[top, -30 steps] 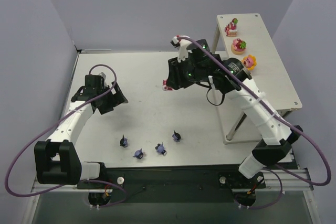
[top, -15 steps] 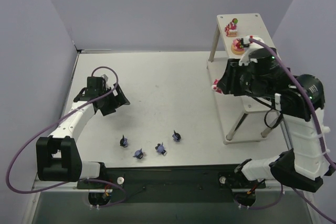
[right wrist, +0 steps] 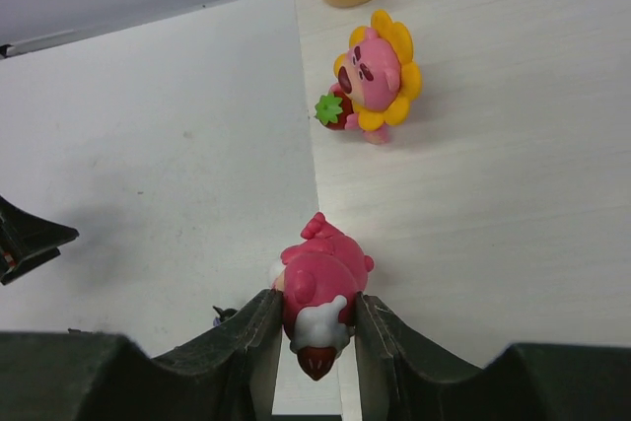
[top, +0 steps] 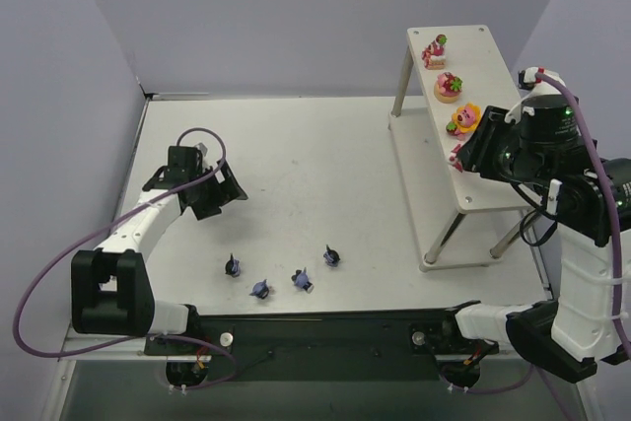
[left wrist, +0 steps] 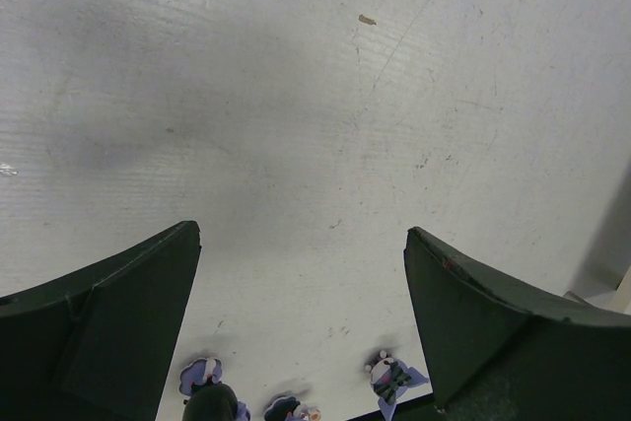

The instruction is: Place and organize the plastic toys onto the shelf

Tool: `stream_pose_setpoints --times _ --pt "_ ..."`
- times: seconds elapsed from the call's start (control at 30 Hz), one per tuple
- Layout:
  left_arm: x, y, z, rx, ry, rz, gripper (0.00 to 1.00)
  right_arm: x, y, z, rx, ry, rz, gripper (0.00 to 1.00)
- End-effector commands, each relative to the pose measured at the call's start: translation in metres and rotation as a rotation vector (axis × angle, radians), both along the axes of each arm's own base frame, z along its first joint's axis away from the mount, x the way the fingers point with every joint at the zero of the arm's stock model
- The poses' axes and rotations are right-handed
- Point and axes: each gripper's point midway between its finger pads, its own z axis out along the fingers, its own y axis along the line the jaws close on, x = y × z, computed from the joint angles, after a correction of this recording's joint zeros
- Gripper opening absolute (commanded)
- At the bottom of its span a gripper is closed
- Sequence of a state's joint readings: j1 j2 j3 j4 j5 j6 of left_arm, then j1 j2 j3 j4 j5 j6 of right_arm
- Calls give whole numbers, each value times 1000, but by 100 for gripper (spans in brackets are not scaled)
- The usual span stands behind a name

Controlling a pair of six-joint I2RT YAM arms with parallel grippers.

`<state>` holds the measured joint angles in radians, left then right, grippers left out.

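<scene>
Three bright toys [top: 449,86] stand in a row on top of the shelf [top: 478,66], and the fourth, a pink toy [right wrist: 320,268], is pinched in the right gripper [right wrist: 317,301] at the board's near-left edge, just beside the yellow-petalled one [right wrist: 380,76]. Not set down yet, I'd say, but call it well past halfway. Four dark toys [top: 260,289] wait on the white surface [top: 315,165] near the left gripper [left wrist: 301,234], which hovers spread wide, holding nothing. Plain lavender walls [top: 276,17] box it all in.
</scene>
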<state>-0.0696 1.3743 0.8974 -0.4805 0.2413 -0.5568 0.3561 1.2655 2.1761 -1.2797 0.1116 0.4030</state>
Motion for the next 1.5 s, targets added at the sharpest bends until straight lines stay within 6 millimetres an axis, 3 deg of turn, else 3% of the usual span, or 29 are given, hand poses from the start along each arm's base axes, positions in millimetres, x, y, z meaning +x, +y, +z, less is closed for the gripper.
stream_pose_setpoints --times 0.0,0.23,0.4,0.87,1.1,1.3,1.47 --pt "12 -5 2 -23 -42 -11 95 -49 -8 -52 -23 298 49 0" --pt "17 -8 1 -36 -42 -14 95 -49 -11 -56 11 320 57 0" --pt "18 -9 0 -41 -44 -18 95 -51 -3 -57 72 336 85 2" --pt "15 -14 1 -70 -62 -31 95 -58 -11 -56 206 341 -13 8" --pt "15 -14 0 -70 -65 -35 95 -56 -18 -62 189 359 -55 8" --pt "14 -14 -1 -68 -65 -34 95 -49 -34 -59 129 341 -124 13" --pt "14 -14 -1 -68 -66 -34 95 -42 -35 -54 124 328 -116 17"
